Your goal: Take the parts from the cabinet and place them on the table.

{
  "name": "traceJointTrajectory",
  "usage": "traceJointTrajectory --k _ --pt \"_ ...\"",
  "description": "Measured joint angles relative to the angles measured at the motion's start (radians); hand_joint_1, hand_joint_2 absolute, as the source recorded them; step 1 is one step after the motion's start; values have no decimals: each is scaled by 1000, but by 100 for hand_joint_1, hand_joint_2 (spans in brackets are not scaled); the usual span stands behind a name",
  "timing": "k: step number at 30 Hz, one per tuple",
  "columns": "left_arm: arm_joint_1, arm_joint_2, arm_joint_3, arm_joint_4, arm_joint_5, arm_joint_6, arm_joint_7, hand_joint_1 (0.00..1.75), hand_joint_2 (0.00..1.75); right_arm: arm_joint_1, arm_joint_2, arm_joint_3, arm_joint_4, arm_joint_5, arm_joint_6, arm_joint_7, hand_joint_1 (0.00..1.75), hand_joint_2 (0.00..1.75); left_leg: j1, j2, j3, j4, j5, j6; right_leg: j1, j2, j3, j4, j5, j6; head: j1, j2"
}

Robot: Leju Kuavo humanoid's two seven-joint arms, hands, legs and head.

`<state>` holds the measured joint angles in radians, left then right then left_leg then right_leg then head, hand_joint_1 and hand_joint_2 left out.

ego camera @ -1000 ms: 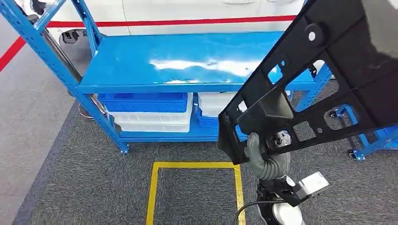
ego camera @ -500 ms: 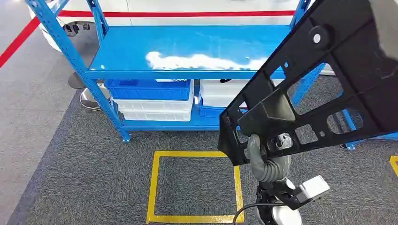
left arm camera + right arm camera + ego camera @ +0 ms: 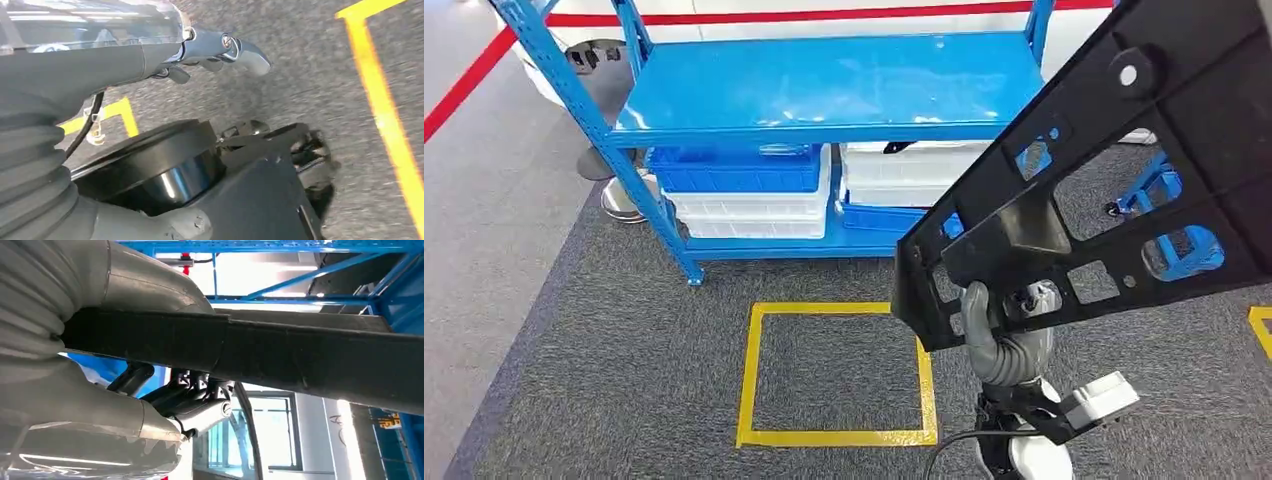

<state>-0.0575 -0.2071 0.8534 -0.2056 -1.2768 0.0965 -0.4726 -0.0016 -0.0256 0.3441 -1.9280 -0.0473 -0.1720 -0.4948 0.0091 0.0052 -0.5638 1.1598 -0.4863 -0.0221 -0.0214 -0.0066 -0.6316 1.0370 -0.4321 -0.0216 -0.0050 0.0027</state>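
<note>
- Grey carpet (image 3: 604, 380) covers the floor, with a yellow taped square (image 3: 836, 437) marked on it just in front of a blue shelving rack (image 3: 824, 90), whose top shelf is bare and glossy.
- Blue and white bins (image 3: 744, 190) sit stacked on the rack's lower shelf, close to its front edge.
- Largest of the task's things, the black perforated part (image 3: 1144, 170) is off the cabinet and carried high, slanting up toward the right of the head view.
- Judging by this, the carry step is in hand; the next move calls for reaching the desk and lowering the part flat.
- The right hand (image 3: 1009, 335) grips the part's lower corner, thumb wrapped over its edge.
- The left hand (image 3: 220, 47) hangs by the floor with nothing in it, fingers open.
</note>
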Motion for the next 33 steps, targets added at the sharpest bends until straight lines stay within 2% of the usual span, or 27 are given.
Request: traceJointTrajectory --k 1,2,3,5,6,7,8,9,10,11,12,13,15,16,17,20,21,22,23,25,26,27,28,29,31,32,33 --pt "-1 2 0 0 0 1 1 0 175 -2 2 0 0 0 0 0 175 175 -1 -2 63 -89 -11 9 -1 0 -4 0 8 3 0 0" --pt "-2 5 0 0 0 1 3 0 175 -4 3 0 -1 -1 0 0 175 175 -10 -4 108 -166 -39 16 2 0 -10 0 15 12 1 0" --pt "-3 5 0 0 0 1 4 0 175 -7 3 0 -2 -1 0 1 175 175 -11 -4 102 -168 -37 15 -2 -3 -10 -6 28 21 2 0" --pt "-1 5 0 0 0 1 6 0 175 -12 7 0 -2 -1 0 1 175 175 -17 -4 88 -172 -22 25 -5 -5 -11 -15 48 33 -5 0" --pt "0 5 0 0 0 1 7 0 175 -12 7 -1 -2 -1 0 2 175 175 -12 -2 81 -190 -5 34 3 -2 -12 -20 56 43 -2 0" --pt "0 6 0 0 0 0 8 0 175 -12 7 -3 -1 -1 0 2 175 175 -8 5 83 -194 10 40 -2 0 -24 -6 25 44 -3 0" --pt "-1 6 0 0 0 0 8 0 175 -16 7 -4 -2 -1 0 2 175 175 -7 5 68 -195 22 54 -1 2 -41 40 -36 42 3 0" --pt "-2 6 0 0 0 1 8 0 175 -17 7 -5 -1 -1 0 3 175 175 -10 6 51 -192 31 57 -1 3 -63 114 -102 42 4 0" --pt "-2 6 0 0 0 0 8 0 175 -17 7 -6 -1 -1 0 3 175 175 -13 6 37 -188 40 58 -1 4 -81 191 -150 43 4 0" --pt "-1 6 0 0 0 0 8 0 175 -17 7 -6 1 -1 0 3 175 175 -15 6 22 -184 48 58 -1 4 -93 253 -169 44 4 0" --pt "-1 6 0 0 0 1 8 0 175 -17 7 -6 2 -1 0 4 175 175 -16 6 6 -178 55 57 -1 4 -91 284 -158 45 3 0" --pt "-1 6 0 0 -1 1 8 0 175 -17 7 -6 2 -1 0 6 175 175 -16 6 -12 -170 61 56 -1 4 -68 272 -125 44 4 0" --pt "-1 6 0 0 -2 1 8 0 175 -18 7 -7 2 -1 0 8 175 175 -16 6 -43 -149 70 51 -1 3 32 145 -61 40 4 0" --pt "-1 6 0 0 -3 1 8 0 175 -21 7 -7 2 -1 0 8 175 175 -16 6 -55 -137 73 48 0 3 90 58 -73 34 4 0" --pt "-1 6 0 0 -3 1 8 0 175 -23 7 -7 2 -1 0 9 175 175 -21 5 -67 -130 77 42 8 3 123 3 -103 30 4 0" --pt "0 6 0 0 -4 2 7 0 175 -24 7 -8 0 -2 0 9 175 175 -16 6 -71 -133 101 25 14 5 111 -3 -91 18 7 0" --pt "2 6 0 0 -5 2 7 0 175 -24 7 -8 1 -2 0 10 175 175 -23 4 -74 -134 108 18 4 4 103 -13 -78 7 6 0" --pt "0 8 0 0 -5 2 7 0 175 -26 8 -8 2 -2 0 10 175 175 -18 -2 -85 -123 84 14 1 -4 97 -17 -67 1 12 0" --pt "0 8 0 0 -5 2 7 0 175 -27 9 -8 3 -2 0 11 175 175 -16 -3 -98 -87 35 7 -2 -3 86 -18 -58 -8 3 0" --pt "0 8 0 0 -4 2 6 0 175 -28 10 -8 3 -2 0 11 175 175 -7 -2 -133 52 -75 -5 0 -4 63 -16 -40 -10 0 0" --pt "0 9 0 0 -4 2 6 0 175 -28 10 -8 3 -2 0 11 175 175 -5 -2 -146 124 -108 -10 0 -5 50 -15 -31 -9 0 0" --pt "0 9 0 0 -4 3 6 0 175 -28 10 -8 3 -2 0 11 175 175 -4 -2 -145 166 -106 -13 -1 -6 36 -13 -22 -8 0 0" --pt "0 9 0 0 -5 3 6 0 175 -28 10 -8 4 -2 0 12 175 175 -2 -2 -125 158 -80 -14 -1 -7 25 -11 -14 -6 0 0" --pt "0 10 0 0 -5 2 6 0 175 -28 10 -8 4 -2 0 12 175 175 0 -2 -85 112 -44 -14 -2 -6 15 -9 -7 -4 0 0" --pt "0 10 0 0 -5 2 6 0 175 -29 10 -8 4 -2 0 12 175 175 2 -4 33 -59 7 -8 -2 -4 0 -7 7 3 -1 0" --pt "-2 10 0 0 -6 2 6 0 175 -29 10 -8 3 -2 0 12 175 175 -1 -6 80 -143 -24 -2 0 -4 -6 -7 15 10 0 0" --pt "-2 10 0 0 -8 2 5 0 175 -31 10 -8 3 -2 0 12 175 175 -5 -7 98 -179 -30 3 0 -4 -9 -7 23 17 1 0"
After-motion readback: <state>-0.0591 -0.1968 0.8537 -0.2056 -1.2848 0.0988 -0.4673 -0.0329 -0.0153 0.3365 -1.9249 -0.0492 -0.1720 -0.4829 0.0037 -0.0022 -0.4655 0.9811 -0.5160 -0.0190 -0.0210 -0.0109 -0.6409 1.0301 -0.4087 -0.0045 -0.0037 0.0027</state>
